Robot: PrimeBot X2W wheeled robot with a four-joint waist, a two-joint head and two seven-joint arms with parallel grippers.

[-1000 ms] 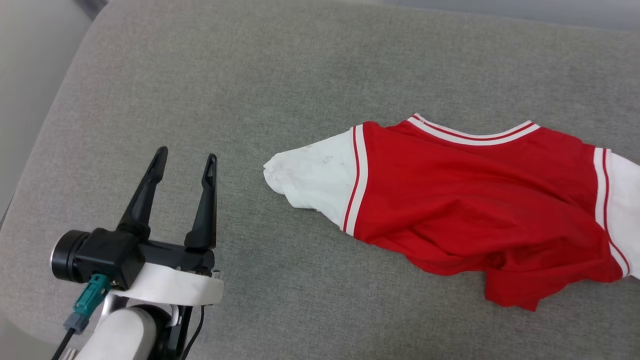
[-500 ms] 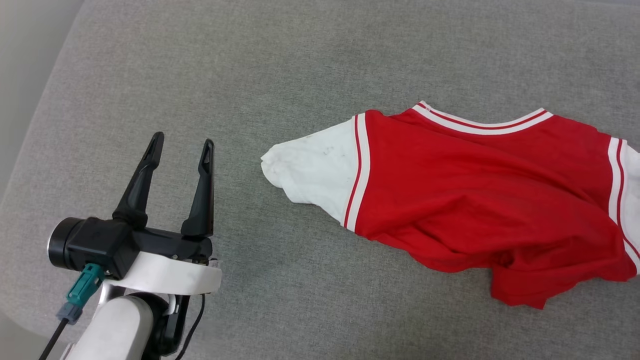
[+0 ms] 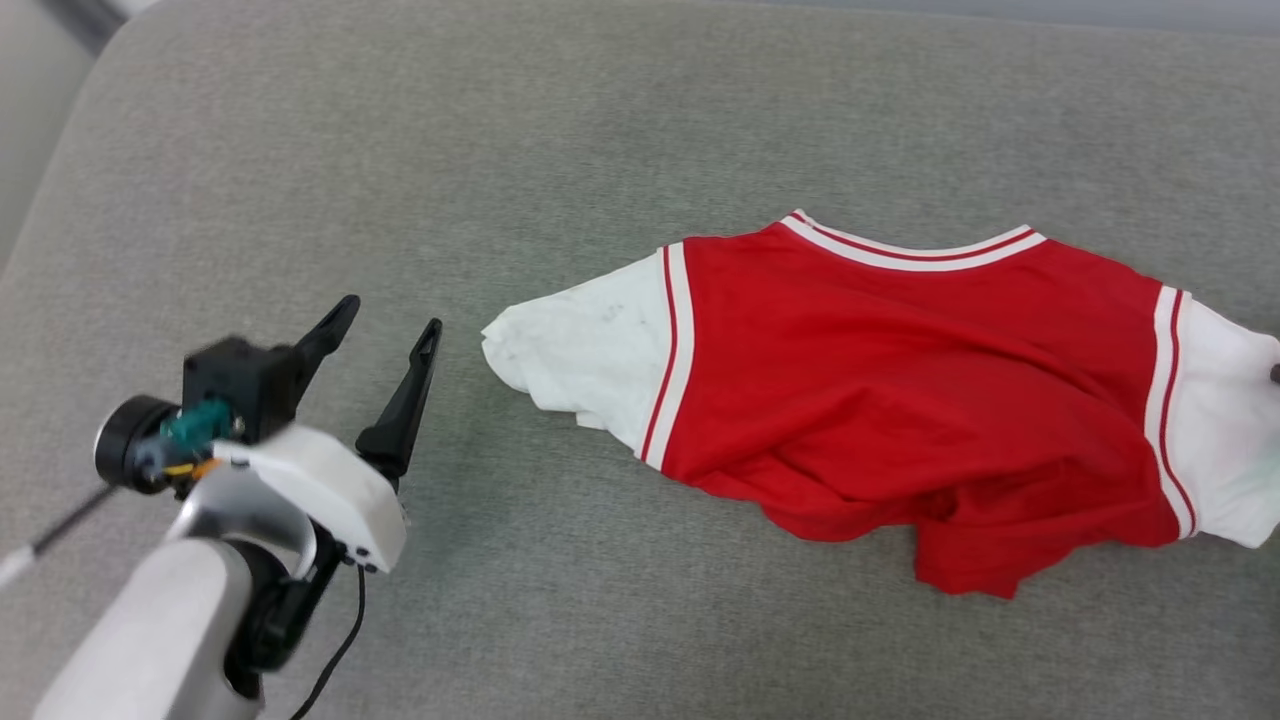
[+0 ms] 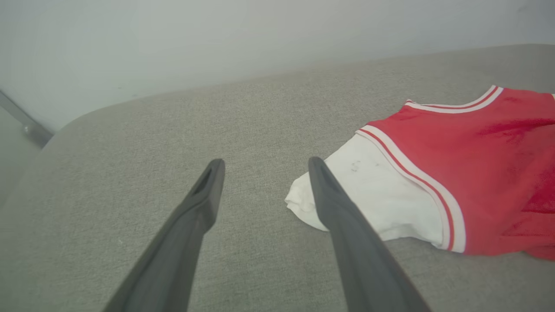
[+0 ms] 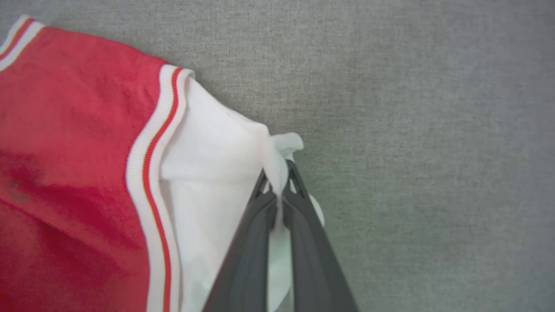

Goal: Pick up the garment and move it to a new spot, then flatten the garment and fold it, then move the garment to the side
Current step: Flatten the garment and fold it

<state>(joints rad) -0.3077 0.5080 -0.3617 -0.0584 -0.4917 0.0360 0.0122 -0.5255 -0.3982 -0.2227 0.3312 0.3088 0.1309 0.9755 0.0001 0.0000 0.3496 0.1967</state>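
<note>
The garment [image 3: 900, 380] is a red jersey with white sleeves, lying rumpled on a grey cushion [image 3: 560, 150], collar toward the far side. My left gripper [image 3: 392, 313] is open and hovers just left of the garment's left white sleeve [image 3: 580, 350], without touching it. The left wrist view shows the garment [image 4: 477, 151] to the right of that open gripper [image 4: 265, 161]. In the right wrist view, my right gripper [image 5: 277, 184] is shut on a pinched fold of the garment's [image 5: 65, 130] other white sleeve [image 5: 208, 173]. A dark tip [image 3: 1275, 373] touches that sleeve at the head view's right edge.
The grey cushion [image 4: 130, 143] reaches well past the garment to the left and far side. Its rounded corner [image 3: 90, 80] lies at the upper left, with pale floor beyond. A pale wall [image 4: 217, 39] rises behind the cushion.
The head camera has shifted, bringing more of the right sleeve into view. My left wrist has rolled and its fingers now point more toward the left sleeve. My right gripper has closed on the right sleeve.
</note>
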